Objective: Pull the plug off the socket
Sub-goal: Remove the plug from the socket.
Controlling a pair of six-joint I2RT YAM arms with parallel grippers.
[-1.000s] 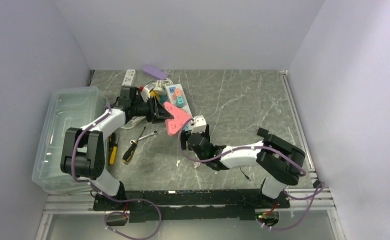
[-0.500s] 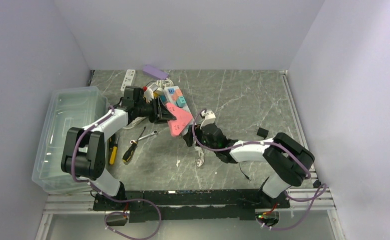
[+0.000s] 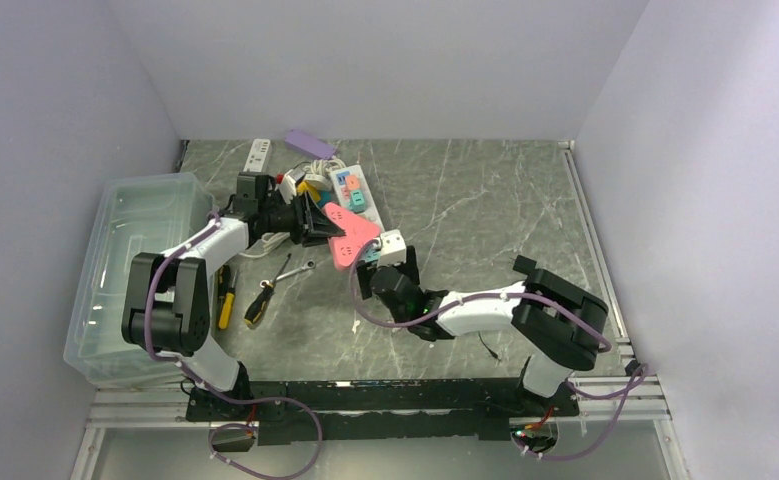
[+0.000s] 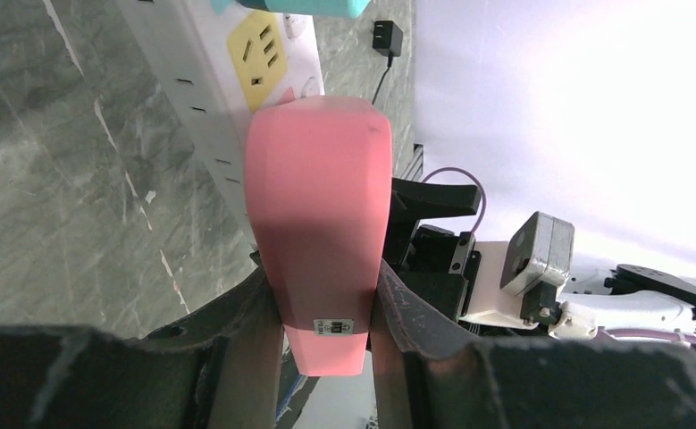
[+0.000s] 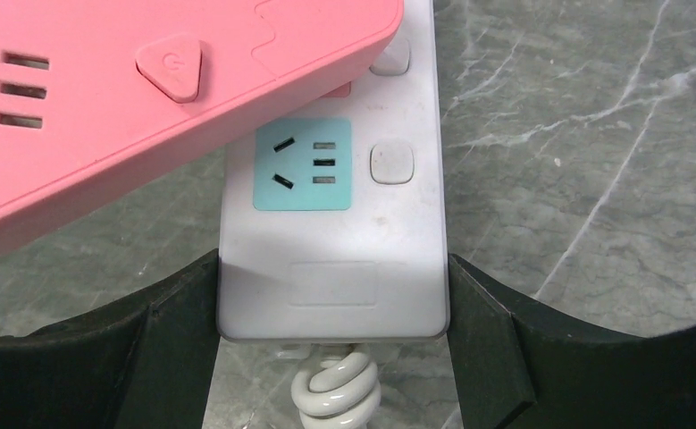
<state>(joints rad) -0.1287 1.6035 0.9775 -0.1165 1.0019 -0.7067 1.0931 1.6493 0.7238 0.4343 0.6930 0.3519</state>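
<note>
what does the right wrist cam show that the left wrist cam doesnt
Only right wrist: the coiled cord, the pink strip's power button, the right jaws gripping the white strip's end. Only left wrist: a yellow socket, a black adapter, the right arm, the left jaws clamping the pink strip. Both: pink strip, white strip, table.

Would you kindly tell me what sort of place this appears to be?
Likely a robot lab test cell: plain walls enclose a marble table, with power strips and screwdrivers lying as props.
</note>
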